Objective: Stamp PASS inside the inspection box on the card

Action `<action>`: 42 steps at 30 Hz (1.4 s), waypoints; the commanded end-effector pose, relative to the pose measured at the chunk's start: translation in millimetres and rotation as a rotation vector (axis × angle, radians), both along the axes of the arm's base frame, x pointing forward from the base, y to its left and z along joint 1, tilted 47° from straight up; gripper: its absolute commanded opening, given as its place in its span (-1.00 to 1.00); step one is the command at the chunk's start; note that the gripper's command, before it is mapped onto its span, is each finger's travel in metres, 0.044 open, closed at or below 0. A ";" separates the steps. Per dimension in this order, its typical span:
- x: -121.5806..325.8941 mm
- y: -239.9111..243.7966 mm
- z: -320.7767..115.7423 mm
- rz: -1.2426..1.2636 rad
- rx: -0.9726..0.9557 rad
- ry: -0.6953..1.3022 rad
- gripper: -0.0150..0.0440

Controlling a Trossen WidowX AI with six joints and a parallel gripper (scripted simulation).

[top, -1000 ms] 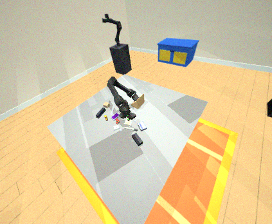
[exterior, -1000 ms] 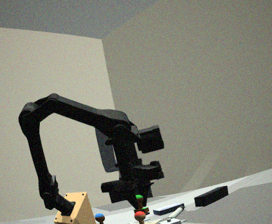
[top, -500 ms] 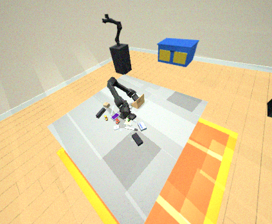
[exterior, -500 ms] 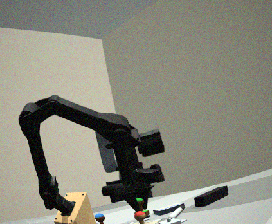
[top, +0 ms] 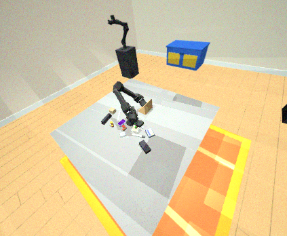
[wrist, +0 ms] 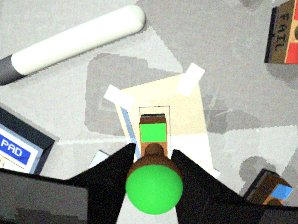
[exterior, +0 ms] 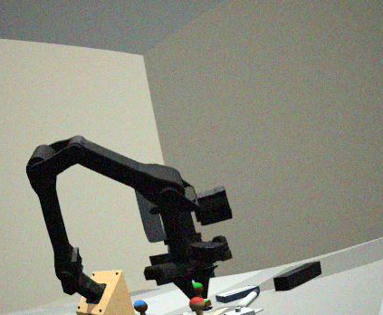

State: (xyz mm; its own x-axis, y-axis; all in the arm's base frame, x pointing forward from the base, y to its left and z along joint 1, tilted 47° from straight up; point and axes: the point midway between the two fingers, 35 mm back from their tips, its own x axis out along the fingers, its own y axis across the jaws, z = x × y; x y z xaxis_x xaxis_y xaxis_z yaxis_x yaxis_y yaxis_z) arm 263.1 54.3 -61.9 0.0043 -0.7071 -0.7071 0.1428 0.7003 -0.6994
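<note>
My gripper (top: pixel 135 125) (exterior: pixel 199 294) (wrist: pixel 153 152) is shut on the green-knobbed stamp (exterior: pixel 197 286) (wrist: pixel 154 189), upright, block down. Its wording is not readable. The stamp is low over the cream card (wrist: pixel 187 112); I cannot tell whether it touches. In the wrist view its block covers the lower part of the thin-lined inspection box (wrist: pixel 155 106), whose upper end shows no print. Under the block is hidden. White tape holds the card's far corners. The stamp pad (top: pixel 150 132) (exterior: pixel 237 294) (wrist: pixel 15 147) lies closed left of the card in the wrist view.
A white marker (top: pixel 138 135) (exterior: pixel 251 298) (wrist: pixel 80 40) lies beyond the pad. The red FAIL stamp (exterior: pixel 197 303) (wrist: pixel 285 35) and a blue-marked stamp (exterior: pixel 140 306) (wrist: pixel 281 192) stand right of the card in the wrist view. A black block (top: pixel 144 146) (exterior: pixel 298 275) and wooden wedge (exterior: pixel 103 290) are farther off.
</note>
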 end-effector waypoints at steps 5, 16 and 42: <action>-1.2 -5.0 -3.6 0.006 -0.008 0.003 -0.49; -1.4 -6.5 -4.8 0.006 -0.008 0.003 -0.49; -1.4 -10.1 -8.2 0.006 -0.008 0.003 -0.49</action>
State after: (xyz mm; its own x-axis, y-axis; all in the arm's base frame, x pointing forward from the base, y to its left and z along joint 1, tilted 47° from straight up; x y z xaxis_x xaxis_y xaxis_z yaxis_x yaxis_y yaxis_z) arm 261.1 45.7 -69.2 0.0036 -0.7090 -0.7052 0.1393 0.6987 -0.7017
